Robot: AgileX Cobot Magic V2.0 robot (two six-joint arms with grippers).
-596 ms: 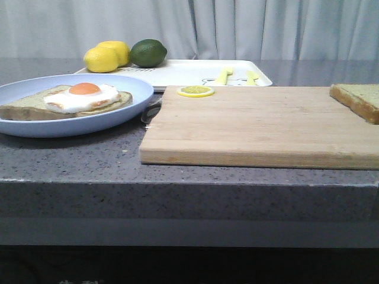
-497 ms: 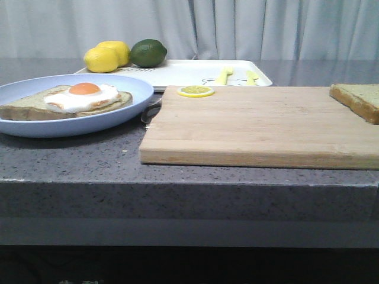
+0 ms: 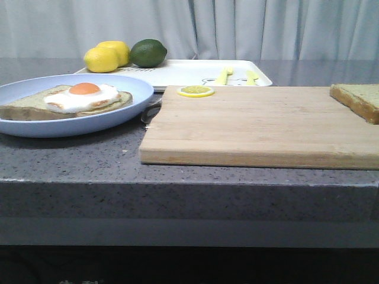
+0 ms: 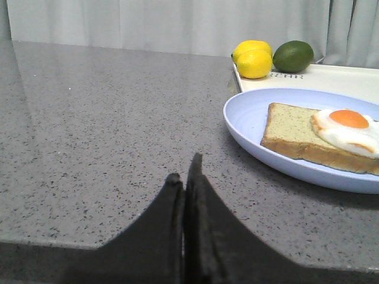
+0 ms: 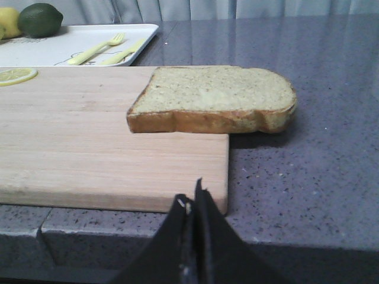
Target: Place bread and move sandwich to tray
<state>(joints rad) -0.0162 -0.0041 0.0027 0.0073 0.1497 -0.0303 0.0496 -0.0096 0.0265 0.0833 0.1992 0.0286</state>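
Bread lies flat on the far right corner of the wooden cutting board, its right end overhanging the board edge above the grey countertop. Left of the board sits the pale blue plate w/ the sandwich: tan slice topped by a fried egg, orange yolk up. Behind plate and board, the white tray holds two lemons and a lime at its left end, a yellow fork and knife toward its right. A lemon slice rests on the board's far left edge.

Left gripper low over the counter, near the plate's left side, fingers pressed together, nothing held. Right gripper at the board's near right corner, short of the bread, fingers likewise closed and empty.
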